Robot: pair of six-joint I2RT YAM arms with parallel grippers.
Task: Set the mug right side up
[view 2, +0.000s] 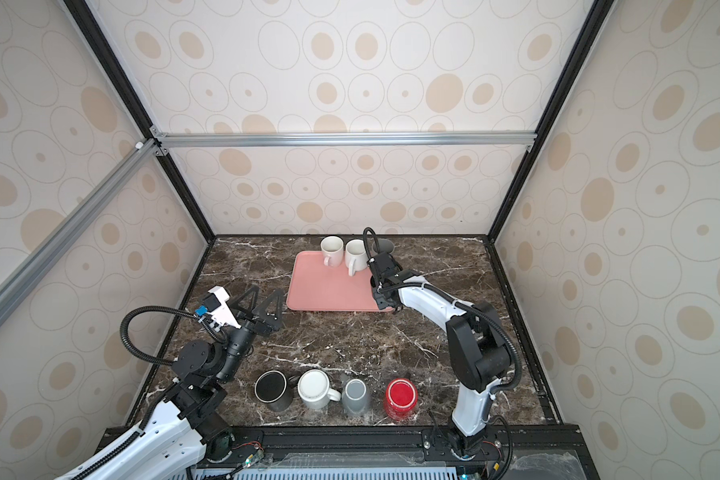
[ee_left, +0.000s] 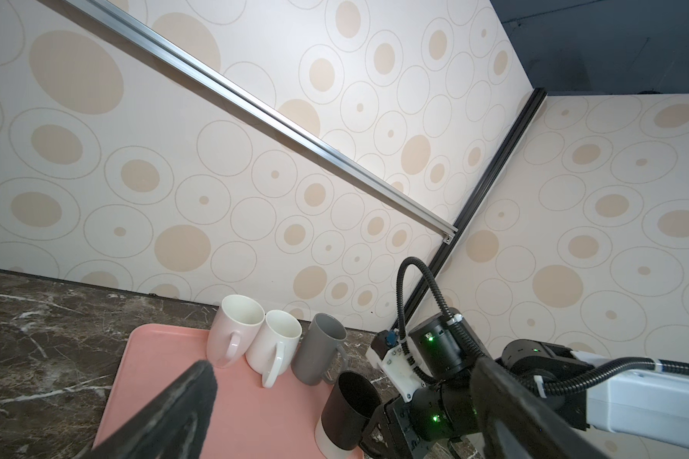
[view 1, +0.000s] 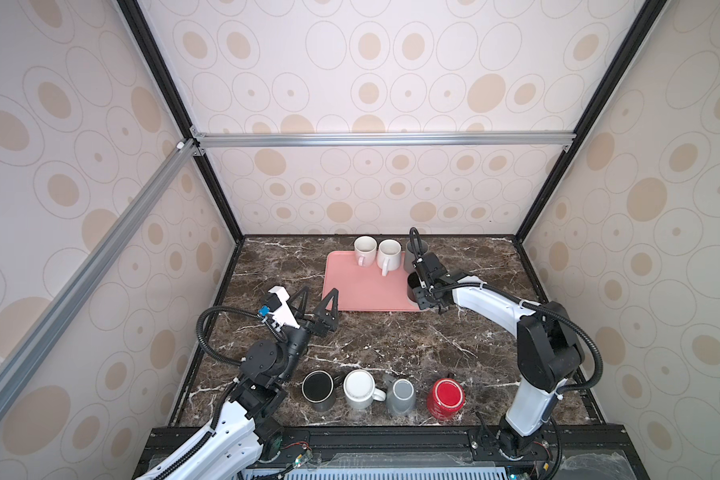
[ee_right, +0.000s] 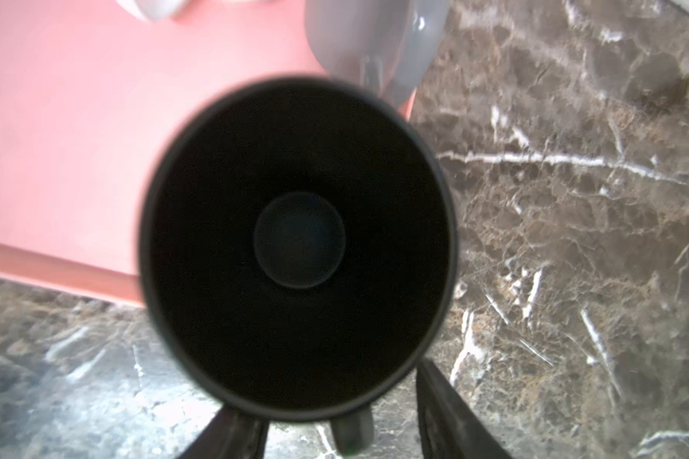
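Four upright mugs (view 1: 366, 249) by tray (view 1: 350, 291); three inverted mugs (view 1: 360, 388) and one upright in front.

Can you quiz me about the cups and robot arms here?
1. How many mugs stand upside down on the dark marble table?
2. True or false: the left gripper is open and empty.
3. Which upright mug is at the right gripper? A red, B black, C white.
Key: 1. three, all inverted: white mug, grey mug, red mug. 2. true. 3. B, upright black mug with pale base, at the pink plastic tray corner.
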